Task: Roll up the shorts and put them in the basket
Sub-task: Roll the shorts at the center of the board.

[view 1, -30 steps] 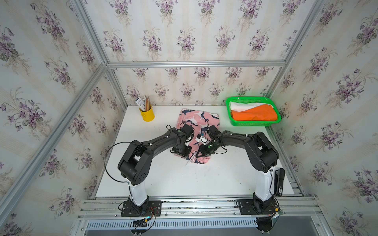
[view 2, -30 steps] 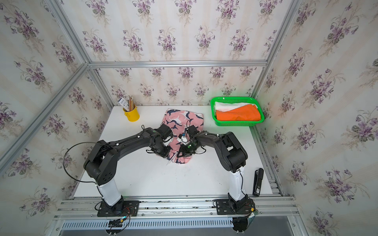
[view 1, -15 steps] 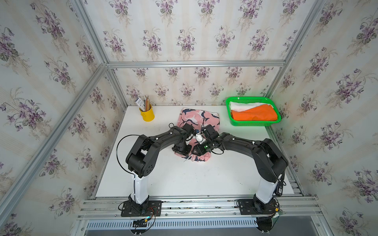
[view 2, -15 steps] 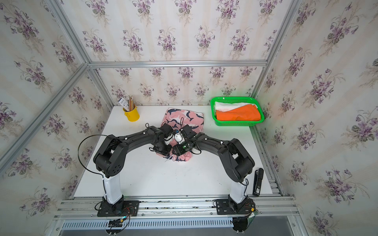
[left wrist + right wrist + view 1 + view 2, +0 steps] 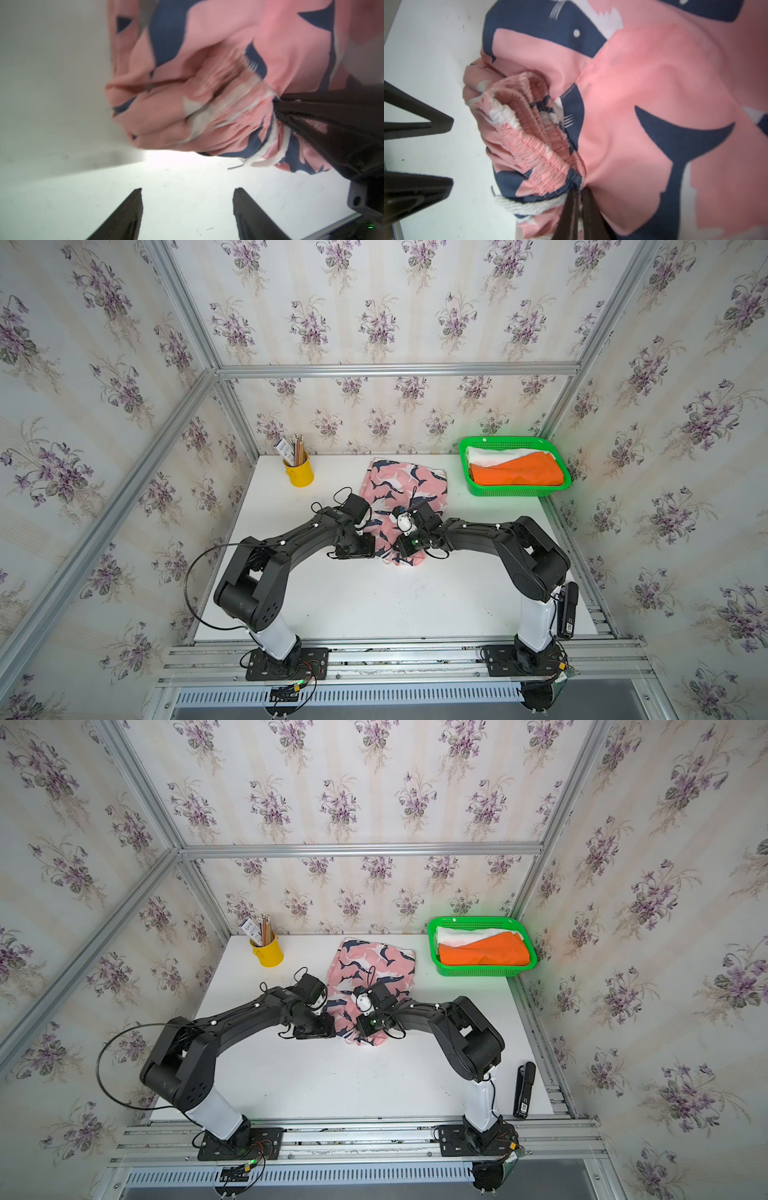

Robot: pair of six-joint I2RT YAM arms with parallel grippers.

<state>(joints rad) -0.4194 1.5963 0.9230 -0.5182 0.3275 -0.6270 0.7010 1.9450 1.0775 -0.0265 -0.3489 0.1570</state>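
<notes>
R claw (image 5: pixel 579 192) pinches gathered waistband (image 5: pixel 529 135) of pink whale-print cloth shorts (image 5: pixel 654 83); L claw (image 5: pixel 188 192) spread, empty, w/ that waistband just ahead, lying crosswise.

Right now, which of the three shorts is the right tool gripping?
The pink whale-print shorts, out on the table: the right tool is shut on their gathered waistband. The white shorts and orange shorts lie in the green basket.
</notes>
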